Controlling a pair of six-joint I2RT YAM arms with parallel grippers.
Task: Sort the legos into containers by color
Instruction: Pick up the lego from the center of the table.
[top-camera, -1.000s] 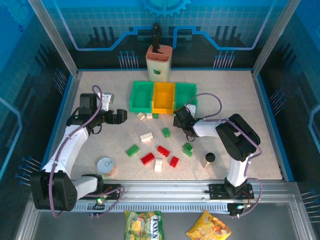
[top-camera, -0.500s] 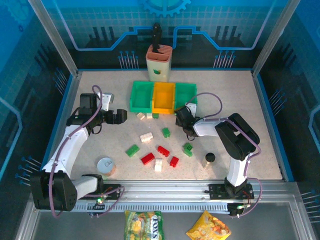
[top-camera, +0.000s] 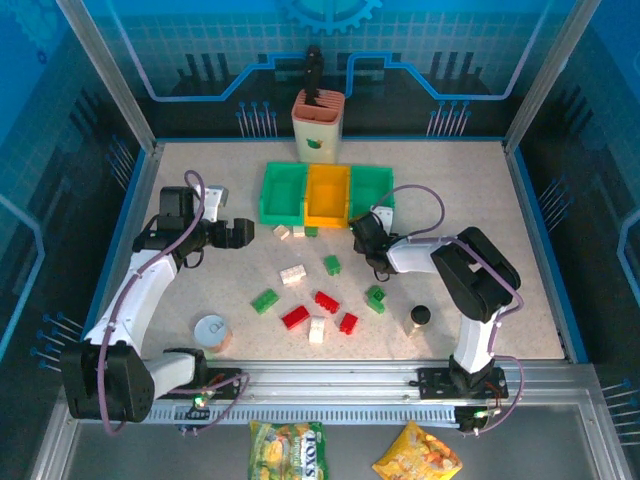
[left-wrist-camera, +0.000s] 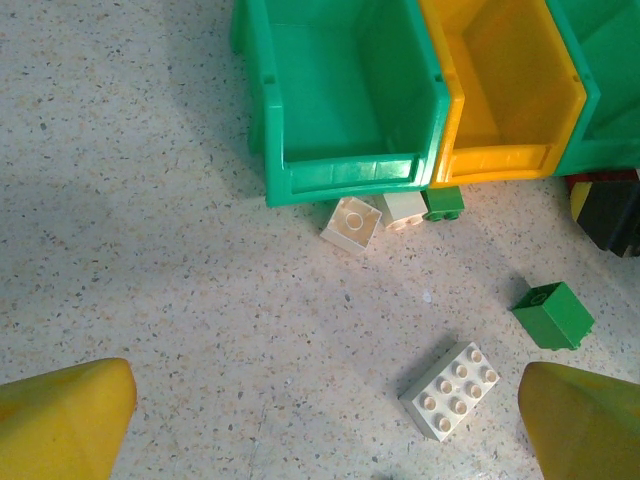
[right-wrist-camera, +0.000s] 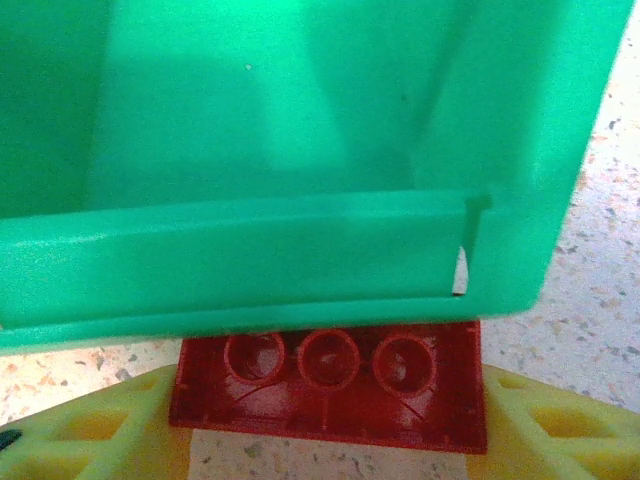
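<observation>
Fingers (right-wrist-camera: 90, 435) of right hand (right-wrist-camera: 330, 415) clamp red brick (right-wrist-camera: 330, 385) by its ends (half closed) at front wall of green bin (right-wrist-camera: 250, 250).

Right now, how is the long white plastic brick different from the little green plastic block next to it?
The long white plastic brick is pale; the little green plastic block is green. The white brick is longer, with eight studs in two rows; the green block is short and chunky. Both lie loose on the speckled table.
</observation>
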